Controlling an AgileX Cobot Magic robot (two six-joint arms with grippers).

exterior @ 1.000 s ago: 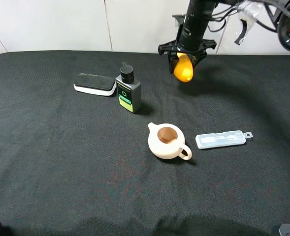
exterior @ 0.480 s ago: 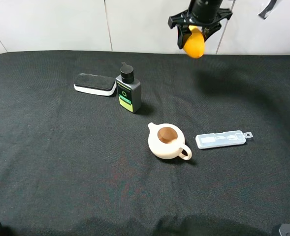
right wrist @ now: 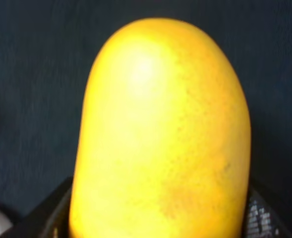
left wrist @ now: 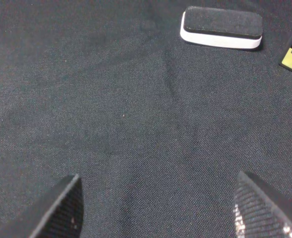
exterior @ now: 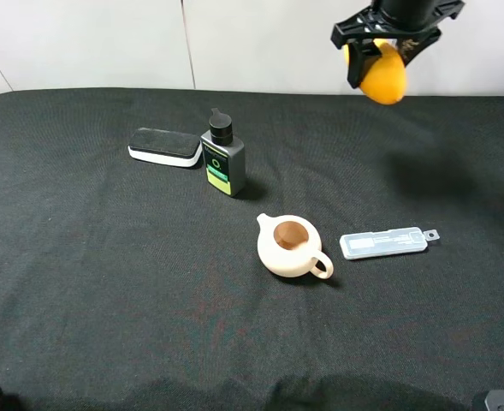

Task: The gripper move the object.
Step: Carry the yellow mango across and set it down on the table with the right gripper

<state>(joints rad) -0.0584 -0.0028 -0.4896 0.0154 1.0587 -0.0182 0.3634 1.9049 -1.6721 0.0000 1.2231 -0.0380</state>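
Note:
The object is a glossy orange-yellow mango. It hangs high above the back right of the black table, held in my right gripper, a black two-fingered claw shut on its sides. In the right wrist view the mango fills the frame, with black fingers at its lower edges. My left gripper is open and empty, high over bare black cloth; its fingertips show at the picture's edge.
A cream teapot stands mid-table with a clear plastic case to its right. A black bottle and a black-and-white eraser stand at the back left; the eraser also shows in the left wrist view.
My right gripper has carried the mango up and to the right, from above the back middle of the table to the back right.

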